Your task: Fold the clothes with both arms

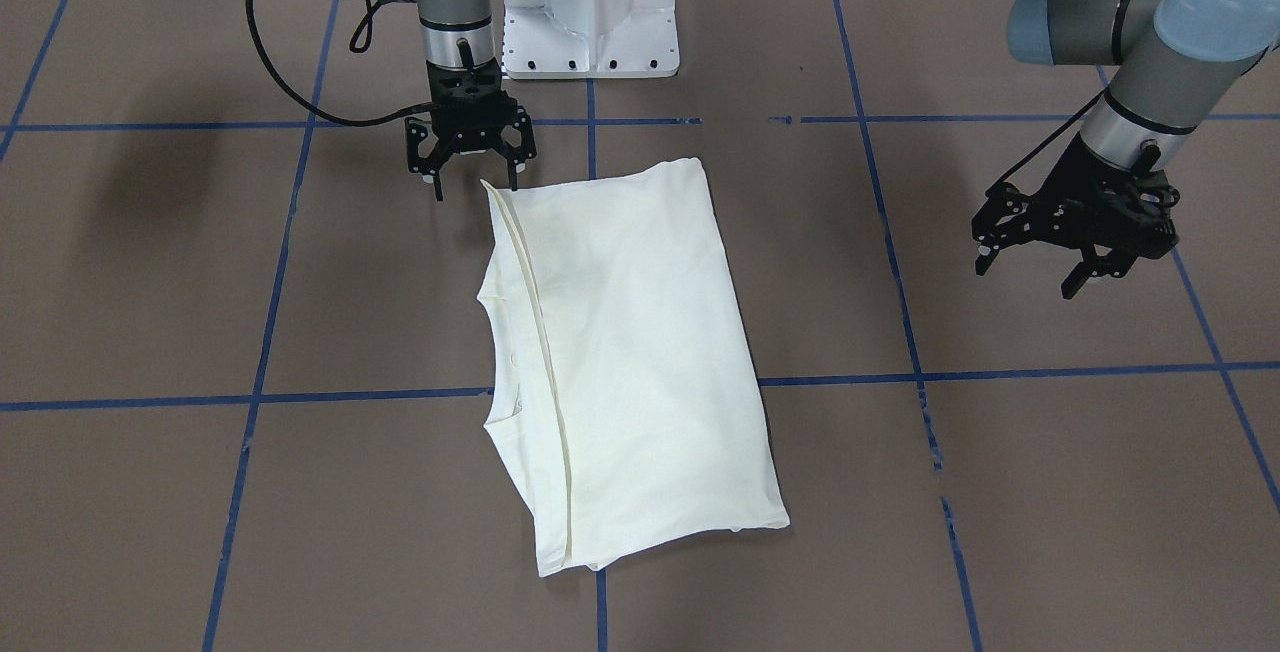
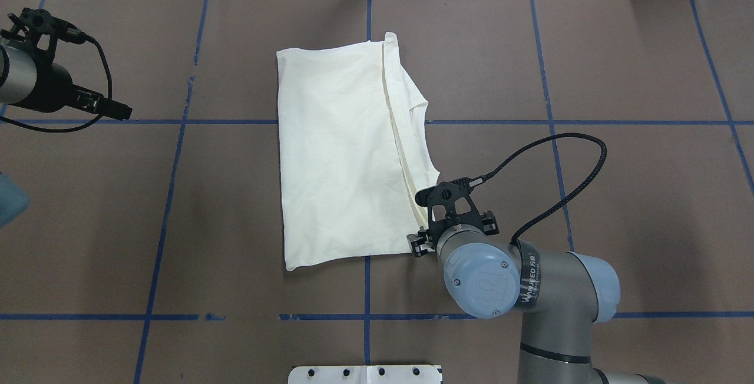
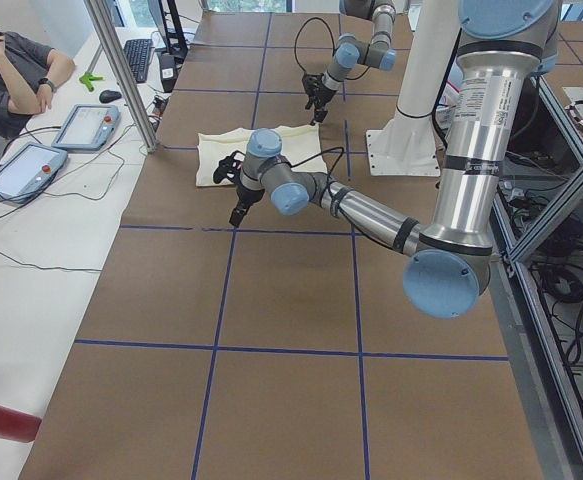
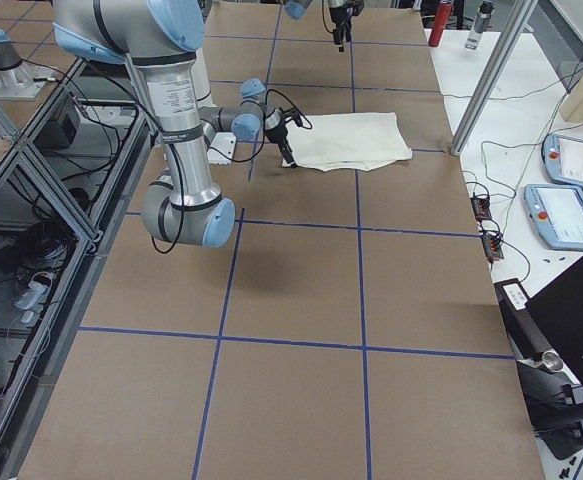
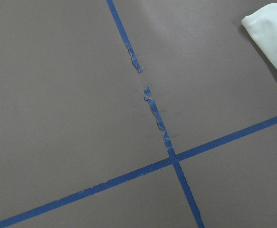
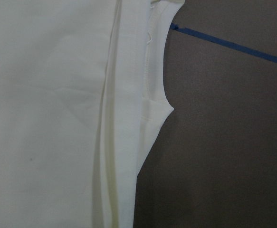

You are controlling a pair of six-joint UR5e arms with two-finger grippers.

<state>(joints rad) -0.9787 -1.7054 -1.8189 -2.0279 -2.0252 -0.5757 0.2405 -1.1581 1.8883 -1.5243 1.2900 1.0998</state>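
While shirt (image 1: 630,352) lies folded, right end effector (image 1: 477,189) spread at its corner; left end effector (image 1: 1025,277) spread, empty.

The table (image 1: 1000,492) has a brown surface, divided into big squares by blue tape lines (image 1: 1060,371); the tape is torn in some places. The white base (image 1: 590,22) stands on it. Just in front of this base lies the cream shirt (image 1: 640,352), folded flat, plain side up, covering a crossing of the lines.
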